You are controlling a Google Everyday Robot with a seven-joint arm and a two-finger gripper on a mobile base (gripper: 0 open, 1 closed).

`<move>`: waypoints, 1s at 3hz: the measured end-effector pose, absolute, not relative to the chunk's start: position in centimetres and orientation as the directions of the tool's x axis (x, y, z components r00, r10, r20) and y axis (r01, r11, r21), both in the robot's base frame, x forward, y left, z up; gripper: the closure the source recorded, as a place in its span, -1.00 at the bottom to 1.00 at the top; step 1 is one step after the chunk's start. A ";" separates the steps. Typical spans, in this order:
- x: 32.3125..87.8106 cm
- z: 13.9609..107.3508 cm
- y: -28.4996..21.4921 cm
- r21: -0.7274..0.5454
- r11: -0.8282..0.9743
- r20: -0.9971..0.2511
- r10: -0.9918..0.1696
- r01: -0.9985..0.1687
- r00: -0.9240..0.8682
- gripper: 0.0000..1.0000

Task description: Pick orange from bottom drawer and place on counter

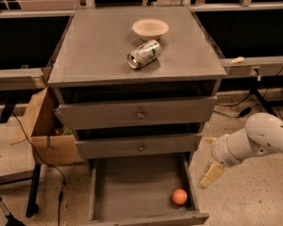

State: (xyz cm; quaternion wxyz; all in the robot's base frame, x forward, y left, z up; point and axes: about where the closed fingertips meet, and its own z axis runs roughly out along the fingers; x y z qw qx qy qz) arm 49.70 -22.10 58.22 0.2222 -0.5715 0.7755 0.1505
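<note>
The orange (179, 197) lies on the grey floor of the open bottom drawer (132, 182), near its front right corner. My gripper (209, 158) hangs just outside the drawer's right side, above and to the right of the orange, apart from it. Its cream fingers (211, 174) are spread and hold nothing. The white arm (259, 138) reaches in from the right. The counter (99, 51) is the flat grey top of the cabinet.
A cream bowl (150, 28) and a soda can (143, 54) lying on its side sit on the counter. The two knobbed drawers (139, 113) above are slightly ajar. A cardboard box (42, 126) stands to the cabinet's left, with cables on the floor.
</note>
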 end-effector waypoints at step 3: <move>52.6 52.0 -20.6 -0.057 0.163 -0.483 -0.868 -0.985 -0.116 -1.00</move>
